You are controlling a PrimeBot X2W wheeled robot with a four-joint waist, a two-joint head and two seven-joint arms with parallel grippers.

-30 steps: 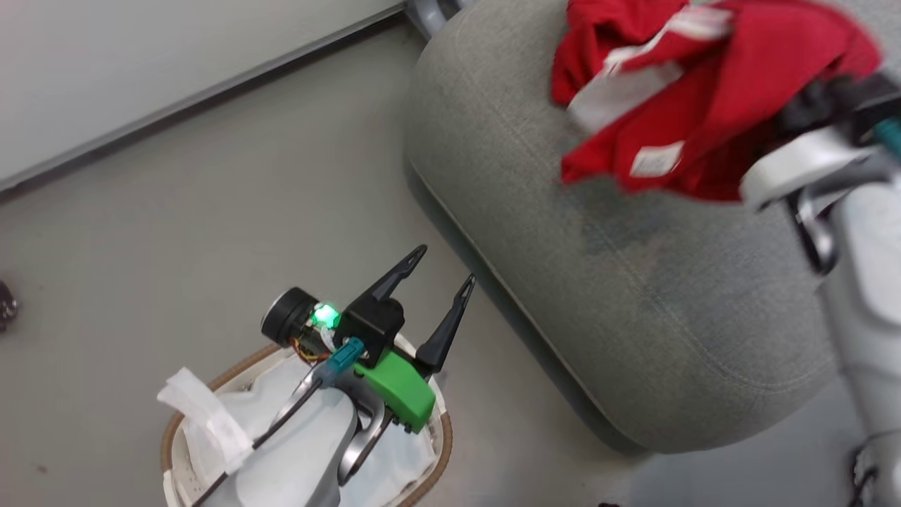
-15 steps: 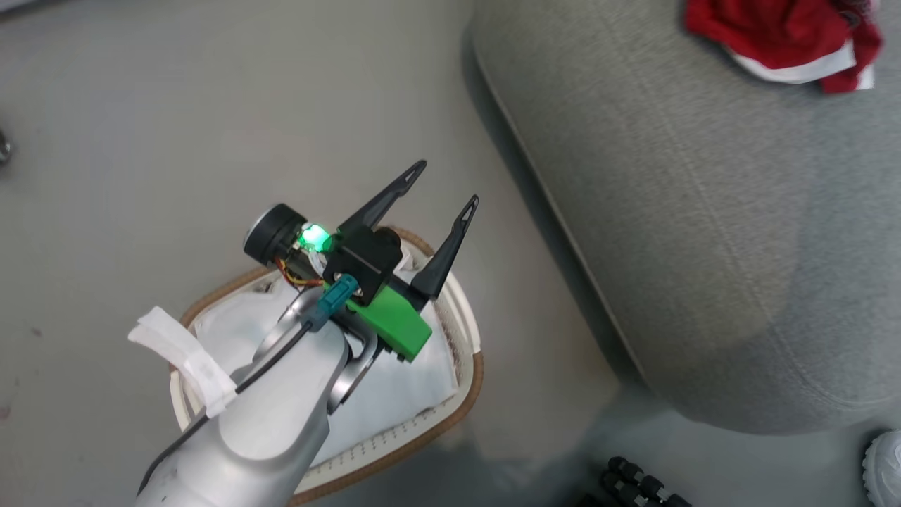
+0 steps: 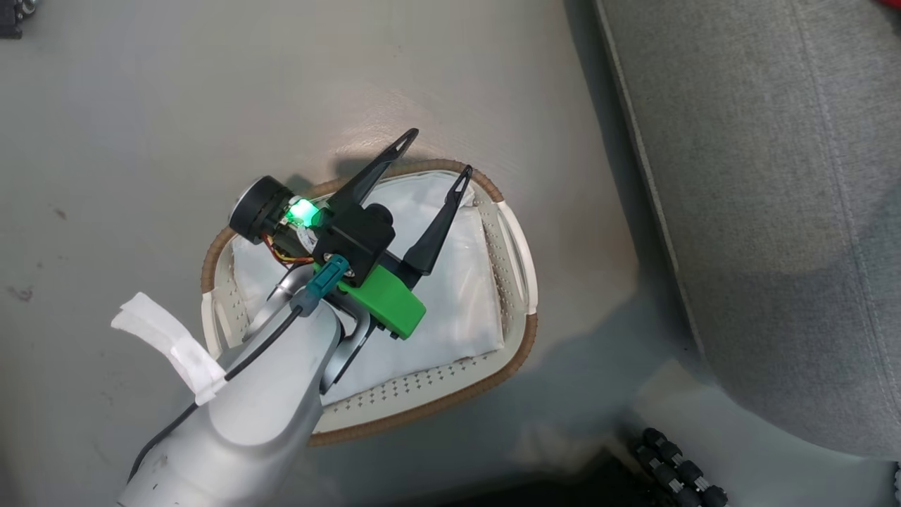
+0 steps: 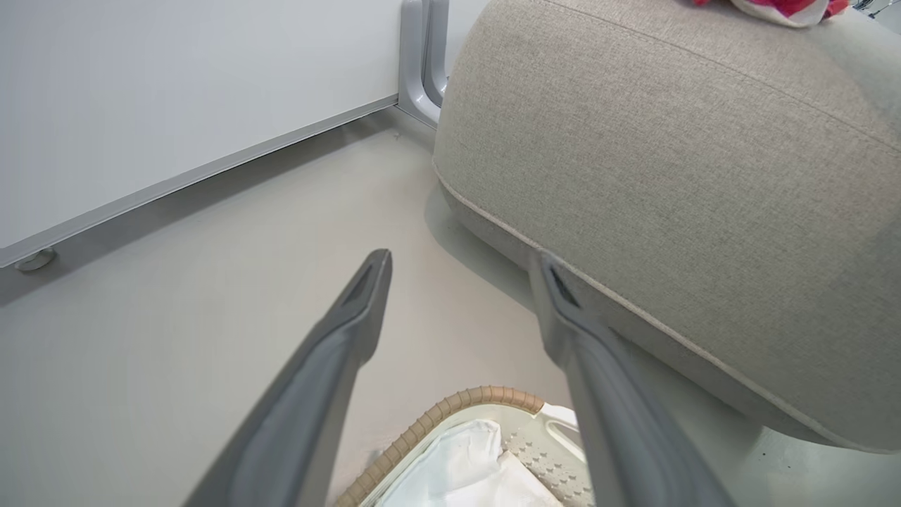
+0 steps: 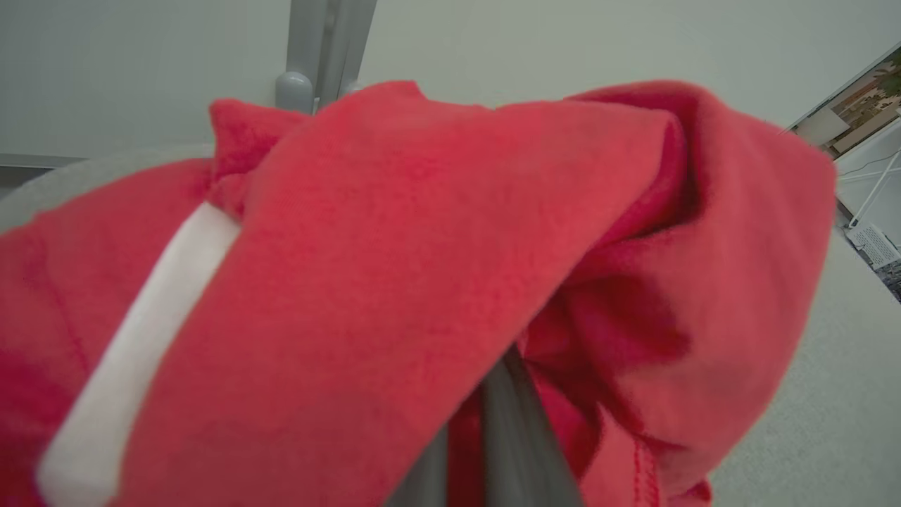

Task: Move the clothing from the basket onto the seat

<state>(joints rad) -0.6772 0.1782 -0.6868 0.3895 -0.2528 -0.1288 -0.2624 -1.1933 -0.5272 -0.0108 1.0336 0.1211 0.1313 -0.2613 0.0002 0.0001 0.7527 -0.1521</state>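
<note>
Right now your left fingers hang spread wide above the basket and grip nothing, with their tips over the basket's far rim. Inside the basket you can see the white liner, rumpled against the perforated wall. The basket stands on the grey floor, and the seat rises to the basket's right, with a strip of floor between them. From the left wrist, the left fingers reach past the basket's brown woven rim, and the seat bulks beyond it on the right. A scrap of the clothing, red with white, lies on top of the seat, well away from the basket. From the right wrist, more of the clothing drapes thick over your right fingers. It is red fabric with a white band along one fold. Those fingers are pressed together with the red cloth bunched tightly around them, so they are pinching it, though the cloth hides the pinch point itself. Pale grey seat fabric shows below and beside that bundle. You cannot tell from these views whether the bundle already rests on the seat or hangs just above it.
</note>
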